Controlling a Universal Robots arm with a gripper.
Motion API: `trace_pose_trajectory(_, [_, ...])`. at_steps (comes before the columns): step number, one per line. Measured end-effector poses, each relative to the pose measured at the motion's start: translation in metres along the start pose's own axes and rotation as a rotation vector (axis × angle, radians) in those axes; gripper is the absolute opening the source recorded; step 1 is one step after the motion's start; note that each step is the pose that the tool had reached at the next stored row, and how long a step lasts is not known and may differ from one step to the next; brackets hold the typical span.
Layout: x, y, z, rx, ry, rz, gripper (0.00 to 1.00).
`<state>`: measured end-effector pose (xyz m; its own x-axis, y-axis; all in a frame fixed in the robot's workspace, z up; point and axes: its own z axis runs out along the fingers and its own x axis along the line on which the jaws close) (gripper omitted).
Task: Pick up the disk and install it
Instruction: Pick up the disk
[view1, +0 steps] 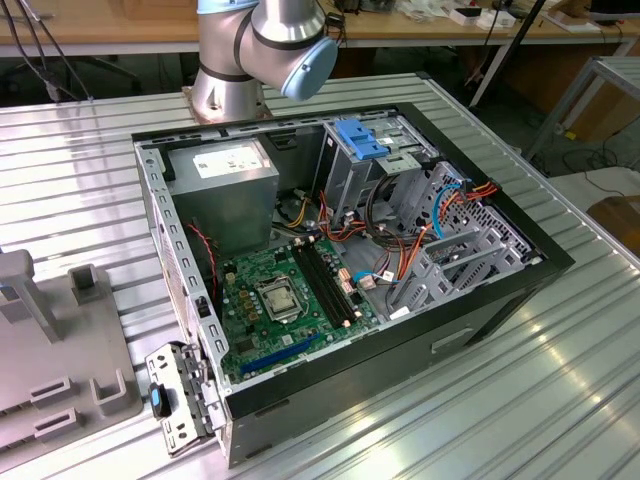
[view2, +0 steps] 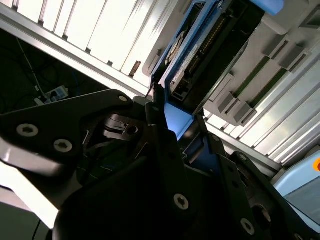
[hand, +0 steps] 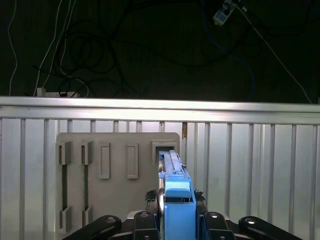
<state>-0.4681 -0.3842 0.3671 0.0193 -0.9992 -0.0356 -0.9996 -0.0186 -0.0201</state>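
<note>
The disk (hand: 172, 172) is a grey drive in a bright blue carrier rail, seen edge-on in the first wrist view. My gripper (hand: 177, 212) is shut on it, with dark fingers (hand: 150, 217) flanking the blue rail on both sides. In the second wrist view the disk (view2: 200, 50) sticks out beyond the gripper (view2: 172, 120), its grey face and blue rim showing. Its far end lies over a slot of the grey holder plate (hand: 100, 170). Whether it is clear of that slot, I cannot tell.
The open computer case (view1: 480, 290) lies on the ribbed metal table (view1: 560, 400), with the motherboard (view1: 285, 300), a power supply (view1: 225, 185) and a grey drive cage topped by a fixed blue bracket (view1: 365, 138). The arm's base (view1: 230, 70) stands behind it. The grey holder plate (view1: 60, 350) sits at the exterior view's left.
</note>
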Motion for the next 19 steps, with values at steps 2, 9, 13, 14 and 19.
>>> trace_pose_trajectory(2, [0.0,0.0,0.0,0.0,0.0,0.0,0.37])
trace_pose_trajectory(9, [-0.0002,-0.0001,-0.0063,0.0002,-0.0001,0.0,0.37])
trace_pose_trajectory(13, [-0.0003,-0.0002,-0.0076,0.0,0.0,0.0,0.37])
trace_pose_trajectory(14, [-0.0003,-0.0002,-0.0076,0.0001,0.0,0.0,0.37])
trace_pose_trajectory(19, [-0.0003,-0.0002,-0.0076,0.0,0.0,0.0,0.37])
